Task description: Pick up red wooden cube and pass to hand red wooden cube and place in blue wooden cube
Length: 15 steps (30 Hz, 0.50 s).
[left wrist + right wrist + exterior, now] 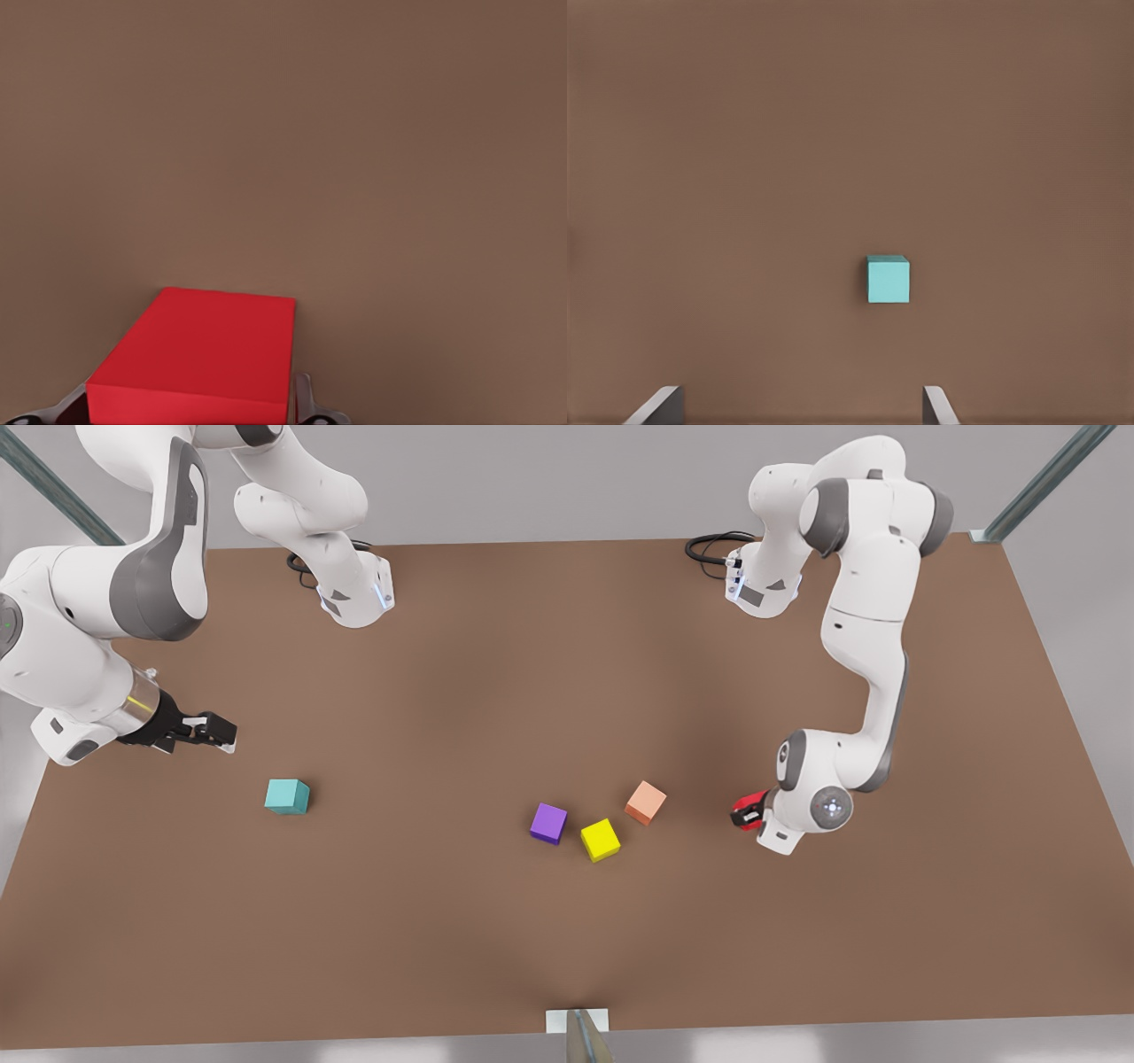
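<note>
On the brown desk (567, 957) lie four loose cubes, one of each colour, and a fifth is held. Going from the front view's left: the right end effector (213, 732) hovers above the desk with its fingers (660, 405) apart and nothing between them. The blue cube (287, 795) sits alone at its 5 o'clock, near but not touching, with bare desk all round; in the right wrist view the blue cube (888, 279) lies ahead of the spread fingers. Well apart, near the middle, three cubes cluster: a purple cube (548, 823), a yellow cube (600, 839) just beside it at 4 o'clock, and a salmon cube (646, 802) at the yellow one's 1 o'clock. None of them touch. They lie between the blue cube and the held one. Further right, the left end effector (749, 813) is clamped on the red cube (753, 806), low over the desk at the salmon cube's 3 o'clock. In the left wrist view the red cube (199, 359) sits between the fingers (304, 400).
</note>
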Available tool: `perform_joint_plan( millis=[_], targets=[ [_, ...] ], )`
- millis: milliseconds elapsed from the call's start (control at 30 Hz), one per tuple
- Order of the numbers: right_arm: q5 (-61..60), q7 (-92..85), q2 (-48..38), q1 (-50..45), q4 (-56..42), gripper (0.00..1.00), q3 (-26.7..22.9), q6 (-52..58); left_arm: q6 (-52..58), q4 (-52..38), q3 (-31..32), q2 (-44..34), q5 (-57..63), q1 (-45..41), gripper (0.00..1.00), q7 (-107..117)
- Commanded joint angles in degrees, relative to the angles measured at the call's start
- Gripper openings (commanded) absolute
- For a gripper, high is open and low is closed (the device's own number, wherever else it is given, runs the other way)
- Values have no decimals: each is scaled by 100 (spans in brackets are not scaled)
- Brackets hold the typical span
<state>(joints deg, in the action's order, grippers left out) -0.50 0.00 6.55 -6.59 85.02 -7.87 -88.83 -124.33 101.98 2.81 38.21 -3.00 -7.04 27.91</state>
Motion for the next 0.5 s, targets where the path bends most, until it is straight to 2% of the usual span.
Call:
perform_joint_plan(
  millis=[0,33,67,100,133,267,300,367,433,467],
  targets=[
    [-3,0,-5,-9,-3,100,-4,6,-171,-11,0,37,10,0,100,857],
    [-3,0,-5,0,-3,100,-4,6,-258,-11,0,81,19,-8,99,857],
    [-3,0,-5,-9,-3,100,-4,6,-285,-11,0,90,19,-8,77,866],
    [-3,0,-5,-9,-3,100,-4,6,-285,-11,0,90,19,-8,64,866],
    [-3,0,-5,-9,-3,100,-4,6,-285,-20,0,81,19,0,59,857],
    [-12,-9,-14,0,6,100,-4,14,-285,-37,9,55,19,105,58,848],
    [-12,-9,-14,0,6,100,-4,14,-180,-212,219,90,-7,221,58,892],
    [-12,-9,-5,0,6,100,-4,14,330,-740,553,125,-68,203,58,1252],
    [-12,0,-5,-9,6,100,-4,6,1455,-1829,720,204,-964,203,58,1270],
    [-12,0,4,-9,6,100,-4,6,1631,-2208,1010,274,-1545,203,58,1288]
  ],
)
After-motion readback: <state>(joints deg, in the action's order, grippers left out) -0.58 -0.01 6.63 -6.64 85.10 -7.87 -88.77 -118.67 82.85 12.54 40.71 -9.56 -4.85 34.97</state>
